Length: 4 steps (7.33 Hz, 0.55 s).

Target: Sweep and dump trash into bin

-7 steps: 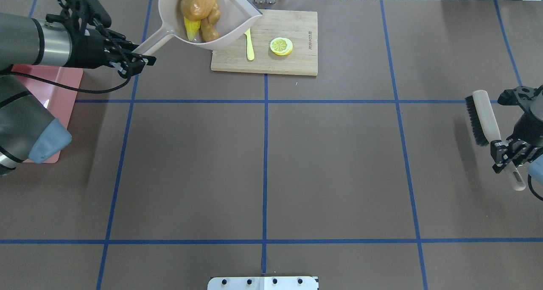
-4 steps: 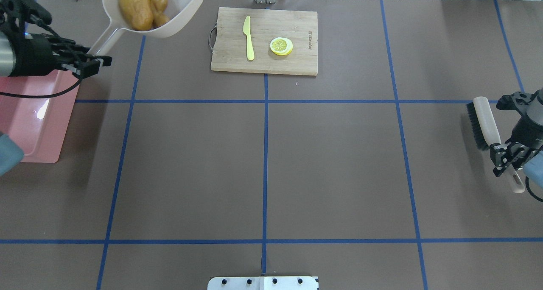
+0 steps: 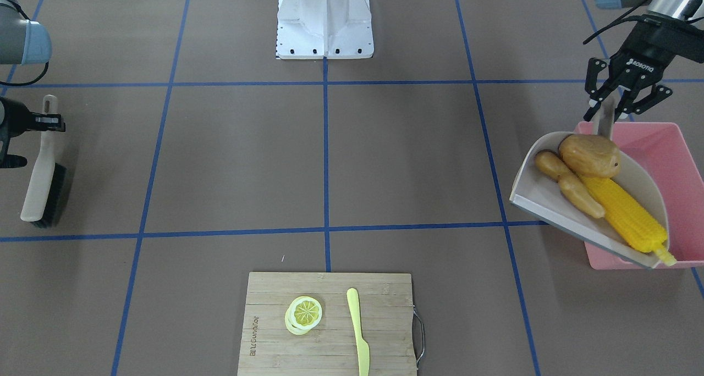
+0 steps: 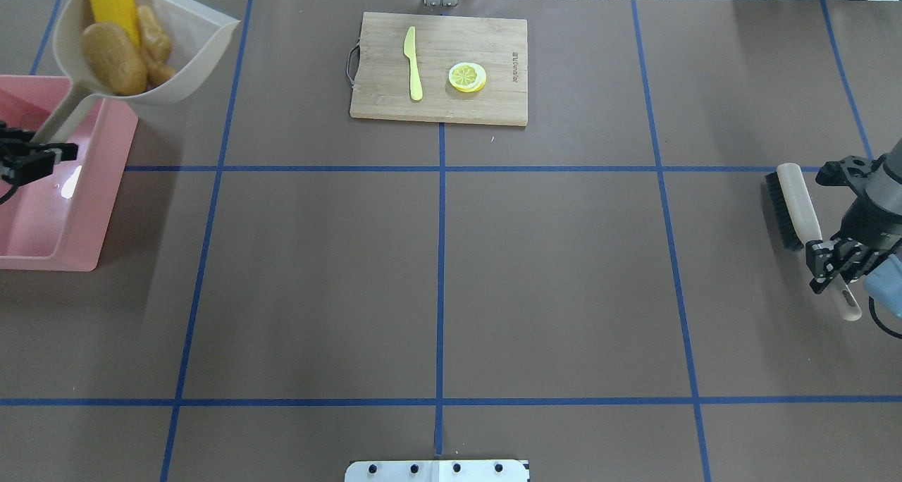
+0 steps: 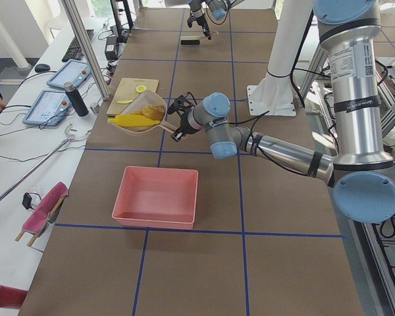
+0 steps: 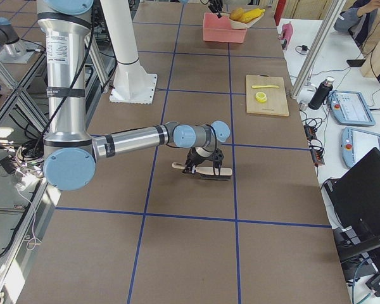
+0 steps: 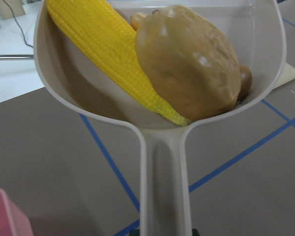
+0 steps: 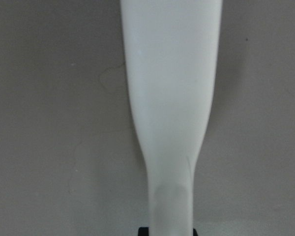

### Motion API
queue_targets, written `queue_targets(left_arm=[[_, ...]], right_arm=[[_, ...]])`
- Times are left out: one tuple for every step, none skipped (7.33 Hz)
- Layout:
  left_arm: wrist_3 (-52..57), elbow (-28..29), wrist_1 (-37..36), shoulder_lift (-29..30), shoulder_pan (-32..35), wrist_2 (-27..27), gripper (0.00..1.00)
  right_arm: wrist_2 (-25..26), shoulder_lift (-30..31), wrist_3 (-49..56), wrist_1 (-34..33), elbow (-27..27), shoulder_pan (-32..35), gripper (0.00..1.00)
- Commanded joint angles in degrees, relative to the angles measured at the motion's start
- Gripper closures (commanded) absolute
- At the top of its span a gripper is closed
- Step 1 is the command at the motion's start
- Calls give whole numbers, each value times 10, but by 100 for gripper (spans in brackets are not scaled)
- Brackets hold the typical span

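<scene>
trash [image 3: 591, 159] lies in the dustpan [image 3: 639, 175] gripped by left gripper [image 3: 606, 108] near bin [image 3: 674, 161]; right gripper [image 4: 830, 265] clamps brush [image 4: 793, 204].

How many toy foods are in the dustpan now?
3: the corn cob along the dustpan's side wall, the potato near its handle, the ginger piece beside the potato. None appears hidden.

Left gripper [image 3: 608, 112] swung the dustpan [image 4: 194, 41] with trash [image 4: 113, 59] leftward, now partly above the bin [image 4: 70, 260]; brush [image 4: 795, 200] shifted slightly.

ROBOTIQ in white on left claw [image 3: 606, 111], burned-in stamp on cutting board [image 3: 379, 321] illegible
</scene>
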<state>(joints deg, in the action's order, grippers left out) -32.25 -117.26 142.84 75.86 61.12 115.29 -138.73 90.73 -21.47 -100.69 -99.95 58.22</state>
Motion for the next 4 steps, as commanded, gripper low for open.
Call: queue_targets(left_arm=[[44, -104, -87, -97, 52, 33, 100], [82, -105, -96, -112, 97, 76, 100], [121, -105, -108, -136, 134, 118, 100], [171, -106, -133, -159, 173, 162, 100]], right_arm=[[-1, -11, 1, 2, 2, 0, 0], [-1, -12, 1, 2, 4, 0, 0], [-1, -13, 2, 2, 4, 0, 0], [-2, -13, 4, 2, 3, 0, 0]])
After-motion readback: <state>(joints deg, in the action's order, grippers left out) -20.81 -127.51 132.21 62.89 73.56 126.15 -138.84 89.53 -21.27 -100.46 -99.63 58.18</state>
